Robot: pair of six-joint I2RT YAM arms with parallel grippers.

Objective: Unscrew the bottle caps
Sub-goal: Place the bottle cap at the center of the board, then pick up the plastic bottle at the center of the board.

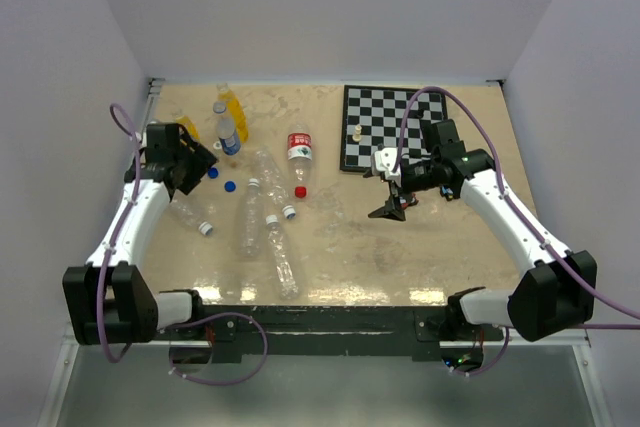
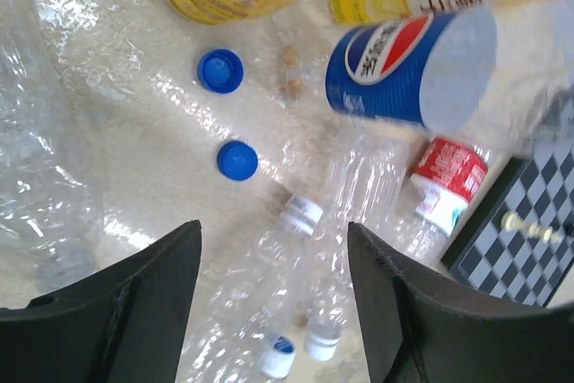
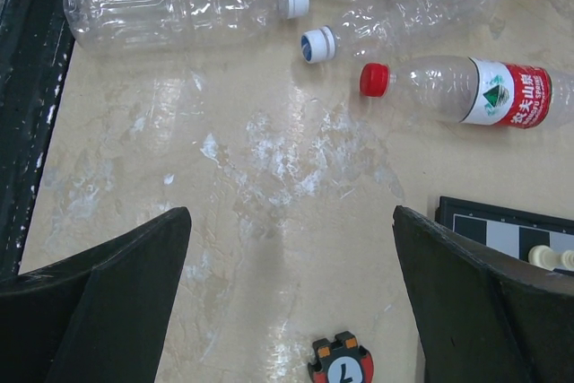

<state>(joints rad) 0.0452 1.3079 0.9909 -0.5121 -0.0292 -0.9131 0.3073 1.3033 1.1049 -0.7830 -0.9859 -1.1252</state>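
Left pincer [image 1: 207, 161], top external view: at the left side of the glossy beige tabletop [image 1: 440, 257], jaws parted, nothing between them. Right pincer [image 1: 386, 210]: jaws spread wide, empty, just beside the black-and-white chessboard [image 1: 385, 132]. Orange-yellow plastic drink bottle [image 1: 232, 107] at the far left of the tabletop, with the clear plastic bottle with blue-and-white label [image 1: 227, 134] apart from it on the right.

Left wrist view: both dark fingers [image 2: 143, 302] well apart, with a long clear unlabelled bottle [image 2: 269, 293], white-capped, lying on the tabletop below the gap. First small round blue plastic cap [image 2: 221, 70], loose on the tabletop, open side up. Second small round blue plastic cap [image 2: 238, 160], loose, near the first, closed side up. Both lie apart from any bottle neck, between the orange-yellow bottles and the pincer.

Right wrist view: fingers far apart over bare tabletop, gripping nothing. Clear bottle with red-and-white label [image 3: 498, 91], lying on its side, red cap [image 3: 374, 79] screwed on. Second long clear bottle [image 3: 179, 11], on its side, white cap [image 3: 296, 0] on. Chessboard corner at lower right, carrying pale pieces [image 3: 549, 257].
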